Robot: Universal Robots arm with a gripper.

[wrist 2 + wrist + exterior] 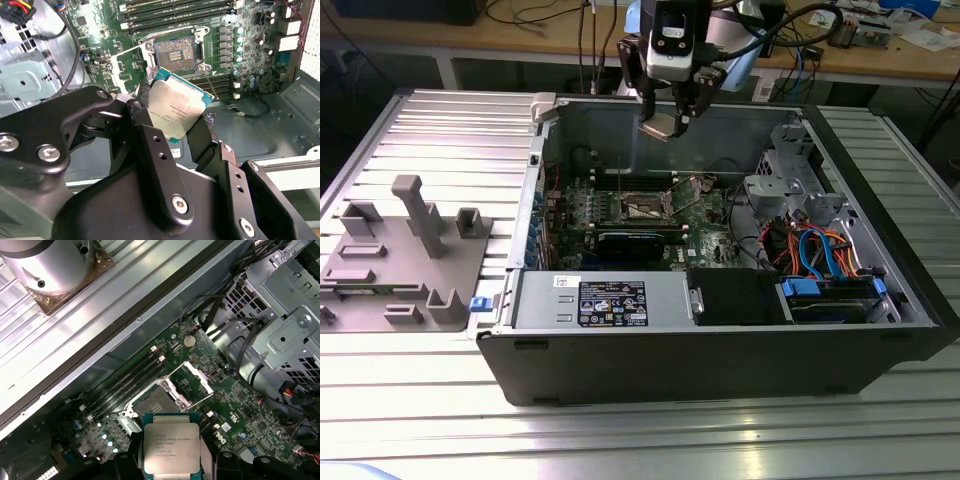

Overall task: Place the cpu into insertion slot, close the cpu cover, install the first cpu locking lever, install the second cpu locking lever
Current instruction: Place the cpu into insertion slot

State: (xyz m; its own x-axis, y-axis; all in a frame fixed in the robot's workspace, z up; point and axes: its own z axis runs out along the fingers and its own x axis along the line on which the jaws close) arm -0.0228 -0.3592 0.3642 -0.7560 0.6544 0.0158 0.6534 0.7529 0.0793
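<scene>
**Entry: cpu in the jaws, above an open socket**

1. Gripper: jaws pinch the cpu by two opposite edges, metal top facing the camera. It hangs high over the open computer case in the exterior view, well apart from the board.
2. Insertion slot: bare, its dark contact field exposed, with nothing seated in it.
3. Cpu cover: swung open and lying just beside the slot (the slot and the raised frame also show in the first wrist view). The locking levers appear released, though the thin wires are hard to trace.
4. Memory slots: long black rows near the slot.
5. Drive cage and cable bundle: toward the exterior view's right, apart from the slot.
6. Grey fixture: on the ribbed table, outside the case.

Hazards, as judged: in the second wrist view the chip sits turned relative to the slot's square, so a skewed or tilted landing could bend contacts. The edge grip is narrow, and a slip would drop the chip onto the board. The raised cover crowds one side of the approach.
</scene>
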